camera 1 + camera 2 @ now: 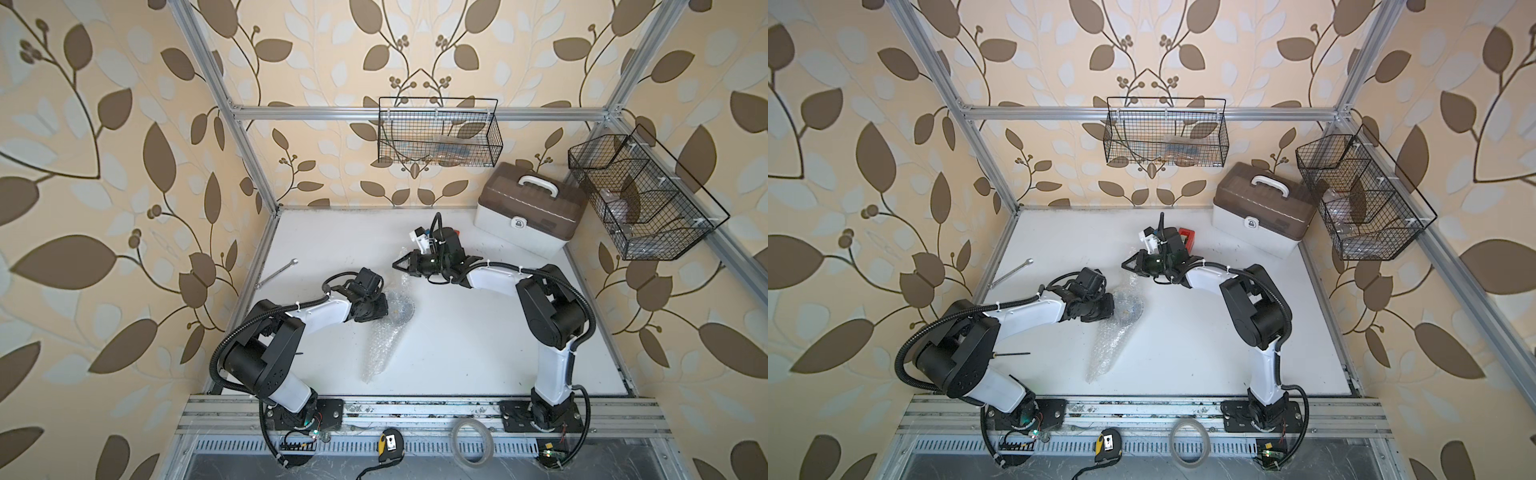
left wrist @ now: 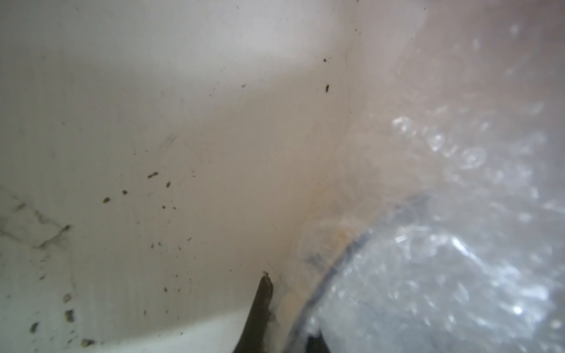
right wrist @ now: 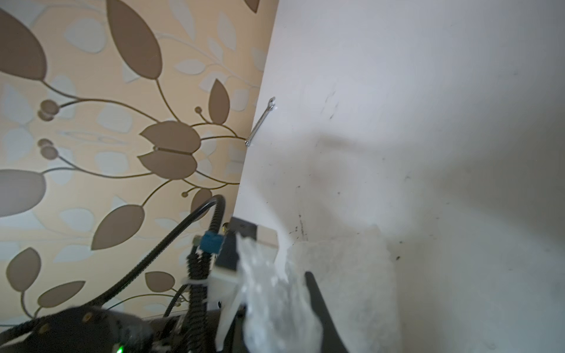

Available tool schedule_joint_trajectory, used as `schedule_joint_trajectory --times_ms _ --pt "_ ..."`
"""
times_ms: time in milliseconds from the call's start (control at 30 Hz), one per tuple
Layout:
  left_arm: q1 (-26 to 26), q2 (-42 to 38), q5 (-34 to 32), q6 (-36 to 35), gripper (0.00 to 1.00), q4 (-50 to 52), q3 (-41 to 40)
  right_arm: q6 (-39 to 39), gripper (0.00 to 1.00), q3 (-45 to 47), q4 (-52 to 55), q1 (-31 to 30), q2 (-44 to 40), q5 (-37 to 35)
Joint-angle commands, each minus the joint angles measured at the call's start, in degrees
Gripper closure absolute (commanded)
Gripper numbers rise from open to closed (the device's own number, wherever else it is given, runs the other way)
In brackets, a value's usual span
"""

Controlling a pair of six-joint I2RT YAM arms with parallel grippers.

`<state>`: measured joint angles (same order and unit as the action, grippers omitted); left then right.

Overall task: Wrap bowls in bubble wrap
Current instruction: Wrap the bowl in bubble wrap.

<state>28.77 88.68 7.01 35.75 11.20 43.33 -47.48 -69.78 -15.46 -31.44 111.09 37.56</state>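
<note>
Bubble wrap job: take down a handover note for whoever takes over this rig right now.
Left gripper: shut, apparently pinching the rim of the bowl, mid-table.
Right gripper: closing on the far end of the bubble wrap.
Done: the wrap runs as a crumpled strip from that grip past the bowl toward the front edge.
To do: fold the wrap fully around the bowl, which is not enclosed yet.

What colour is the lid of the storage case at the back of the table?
The storage case lid is translucent brown, clearest in a top view.
</note>
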Motion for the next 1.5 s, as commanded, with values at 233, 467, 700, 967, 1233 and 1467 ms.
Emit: schedule_joint_trajectory --times_ms 233,467,700,967,1233,1467 --pt "-0.57 2.01 -4.37 1.53 1.00 7.91 -0.97 -3.52 0.90 10.97 -7.16 -6.73 -4.82 -1.07" --pt "-0.58 0.89 -4.54 1.97 1.00 8.63 -0.35 -2.99 0.90 14.08 -4.42 -10.56 -8.34 -5.00" --pt "-0.60 -0.48 -4.15 3.40 1.00 9.32 0.34 1.01 0.90 14.35 4.47 -13.07 -7.93 -9.98" --pt "-0.57 -1.37 -3.27 4.47 1.00 9.56 1.49 7.93 0.88 12.69 13.25 -15.05 -5.80 -16.04" --pt "-0.59 -5.80 -3.67 6.48 0.95 10.37 1.49 10.35 0.87 11.64 14.19 -15.31 -2.30 -18.52" --pt "-0.57 -10.32 -4.02 7.72 0.76 9.69 0.81 12.40 0.87 9.24 16.68 -16.19 -0.81 -21.01"
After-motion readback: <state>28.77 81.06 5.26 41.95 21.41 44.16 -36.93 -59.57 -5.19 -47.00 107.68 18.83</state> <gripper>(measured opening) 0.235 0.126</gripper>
